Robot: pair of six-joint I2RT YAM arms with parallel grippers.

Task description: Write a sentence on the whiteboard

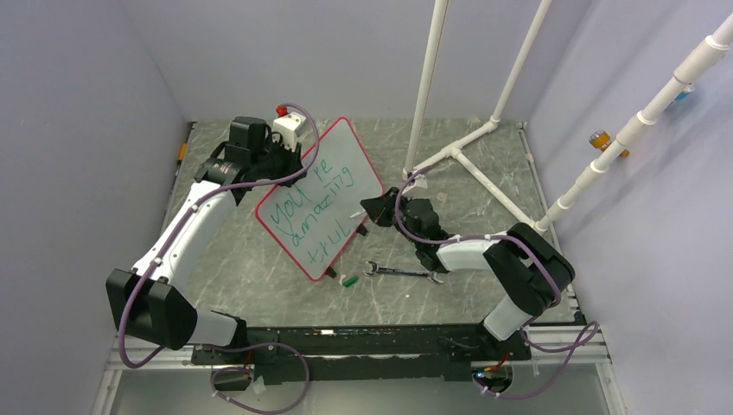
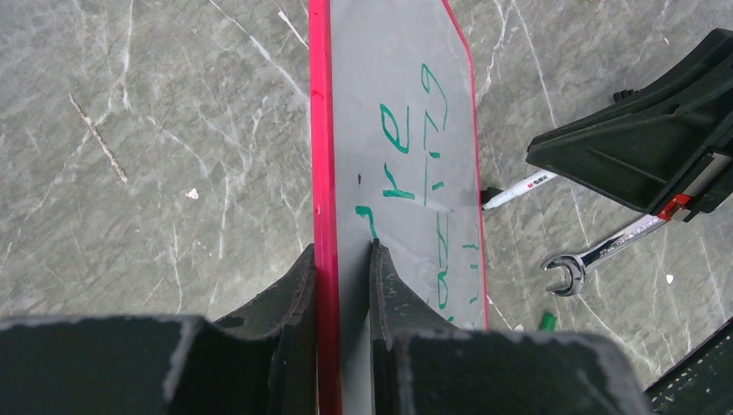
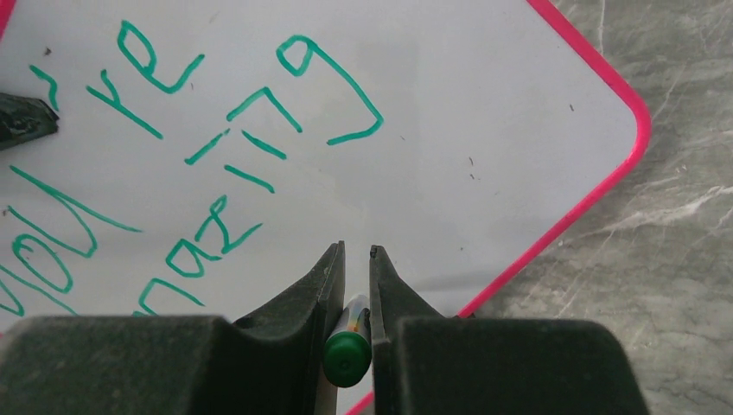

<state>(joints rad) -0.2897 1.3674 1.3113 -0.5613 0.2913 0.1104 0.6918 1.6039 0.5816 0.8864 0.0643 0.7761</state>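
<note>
The whiteboard (image 1: 344,156) with its thin red frame stands tilted on its lower edge, held up off the table. My left gripper (image 1: 290,162) is shut on its upper left edge; the fingers (image 2: 298,285) clamp the red frame (image 2: 320,130). The sentence (image 1: 313,209) runs in green lines across the board, and "you're" and part of "amazing" show in the right wrist view (image 3: 199,138). My right gripper (image 1: 373,210) is shut on a green-ended marker (image 3: 347,354). The marker (image 2: 519,188) points at the board's right edge.
A steel wrench (image 1: 403,272) and a small green cap (image 1: 349,281) lie on the marbled table in front of the board. A white PVC pipe frame (image 1: 458,153) stands at the back right. Grey walls close in on both sides.
</note>
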